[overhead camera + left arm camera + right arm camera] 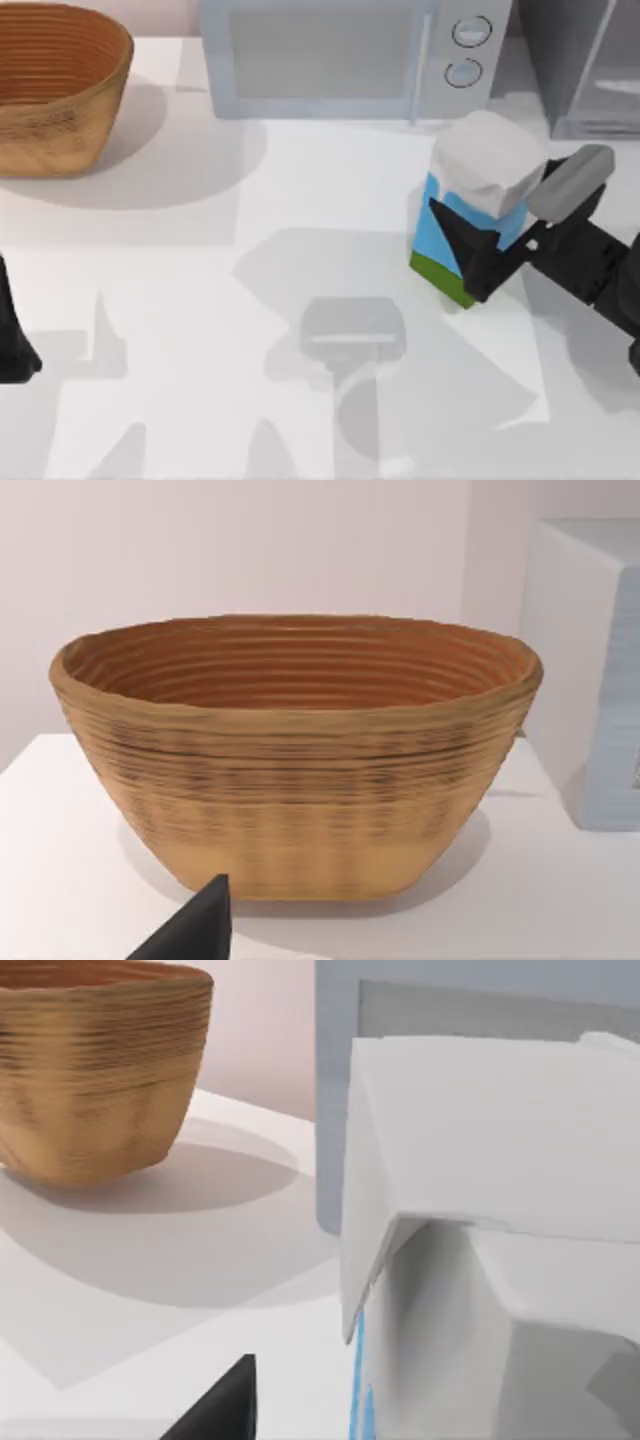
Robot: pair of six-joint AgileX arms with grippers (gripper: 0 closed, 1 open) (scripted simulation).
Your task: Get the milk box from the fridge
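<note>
Fridge [590, 70] sits top-right on the surface [200, 300], microwave [340, 60] beside it; right gripper [480, 255] clamps milk box [470, 215] tilted, clear of the fridge for carry-out; left arm parked at left edge.

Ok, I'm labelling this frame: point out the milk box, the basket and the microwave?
milk box [452, 222]: top view, blue side panel.
basket [55, 120]: top view, outer woven wall.
microwave [310, 55]: top view, door window.
</note>
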